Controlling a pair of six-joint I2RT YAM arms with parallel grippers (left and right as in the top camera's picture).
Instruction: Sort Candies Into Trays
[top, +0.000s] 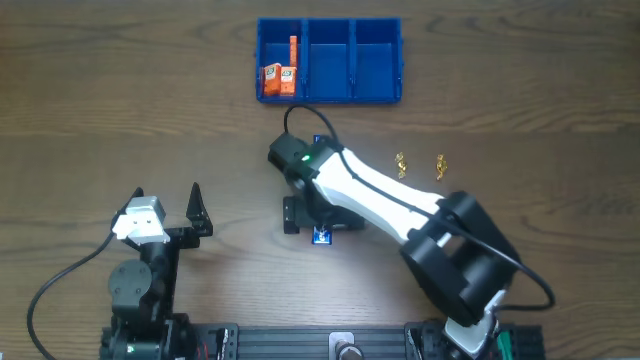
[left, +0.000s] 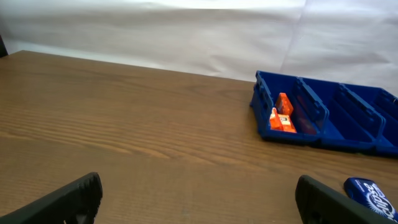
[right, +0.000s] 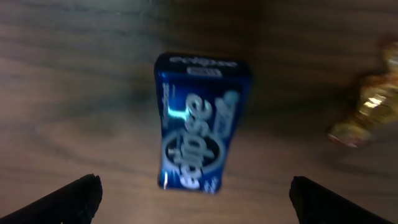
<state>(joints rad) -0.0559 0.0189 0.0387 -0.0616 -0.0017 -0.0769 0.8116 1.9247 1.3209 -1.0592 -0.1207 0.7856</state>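
Right arm (top: 385, 200): black joints, white shells, green light. Left arm (top: 148, 272): black, white wrist block, pointed left tool (top: 167, 190), looping cable.

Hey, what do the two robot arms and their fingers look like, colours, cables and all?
The left arm is black with a white block at its wrist, tapering black fingers and a black cable looping from its base. The right arm has a white link edged in black, bulky black joints, a green light near the wrist, a black cable arching over it, and dark fingers.
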